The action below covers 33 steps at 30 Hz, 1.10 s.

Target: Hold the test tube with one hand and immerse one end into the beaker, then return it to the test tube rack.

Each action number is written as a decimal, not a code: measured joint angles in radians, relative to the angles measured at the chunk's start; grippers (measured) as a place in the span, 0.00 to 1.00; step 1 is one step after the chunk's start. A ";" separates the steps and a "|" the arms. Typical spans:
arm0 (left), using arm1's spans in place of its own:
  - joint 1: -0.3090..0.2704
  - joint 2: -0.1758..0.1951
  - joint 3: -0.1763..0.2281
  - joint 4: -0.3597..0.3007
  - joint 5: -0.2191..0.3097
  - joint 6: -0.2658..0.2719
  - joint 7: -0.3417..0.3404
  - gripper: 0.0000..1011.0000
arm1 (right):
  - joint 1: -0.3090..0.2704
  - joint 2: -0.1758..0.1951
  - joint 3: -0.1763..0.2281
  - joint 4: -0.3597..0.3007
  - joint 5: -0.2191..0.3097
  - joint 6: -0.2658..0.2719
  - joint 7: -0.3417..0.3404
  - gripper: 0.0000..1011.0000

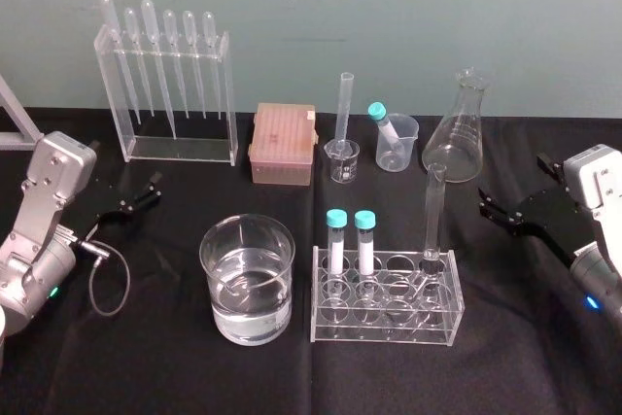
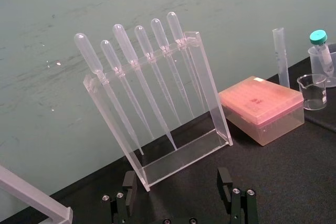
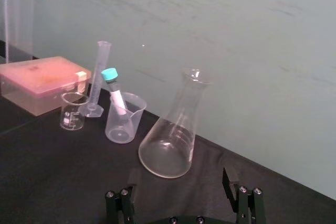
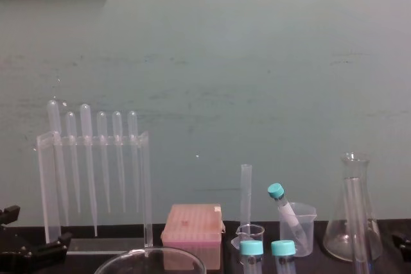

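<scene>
The beaker [image 1: 247, 279] is set near the front edge of the desk [image 1: 146, 366], just beside the test tube rack [image 1: 384, 296] — the test tube [image 1: 433, 211] is stood upright at its right rear. Left gripper [image 2: 177, 177] and right gripper [image 3: 178, 187] are parked at the sides — fingers spread, nothing held, bare cloth between.

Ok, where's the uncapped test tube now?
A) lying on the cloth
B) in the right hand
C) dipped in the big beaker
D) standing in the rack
D: the test tube stands upright at the right end of the rack; left hand and right hand are open, off to the sides.
</scene>
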 joint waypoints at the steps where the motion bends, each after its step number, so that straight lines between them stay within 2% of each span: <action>1: 0.000 0.000 0.000 0.000 0.000 0.000 0.000 0.99 | 0.000 -0.001 0.004 0.001 0.000 0.000 -0.001 0.99; 7: 0.000 0.000 0.000 0.000 0.000 0.000 0.000 0.99 | -0.003 -0.014 0.044 -0.002 0.003 -0.015 -0.014 0.99; 9: 0.000 0.000 0.000 0.000 0.000 0.000 0.000 0.99 | -0.010 -0.016 0.068 -0.023 0.005 -0.032 -0.021 0.99; 16: 0.000 0.000 0.000 0.000 0.000 0.000 0.000 0.99 | -0.017 -0.015 0.113 -0.077 0.025 -0.060 -0.013 0.99; 21: 0.000 0.000 0.000 0.000 0.000 0.000 0.000 0.99 | -0.012 -0.015 0.137 -0.130 0.069 -0.092 0.055 0.99; 26: 0.000 0.000 0.000 0.000 0.000 0.000 0.000 0.99 | -0.010 -0.018 0.139 -0.195 0.085 -0.135 0.119 0.99; 33: 0.000 0.000 0.000 0.000 0.000 0.000 0.000 0.99 | -0.005 -0.032 0.127 -0.236 0.127 -0.142 0.205 0.99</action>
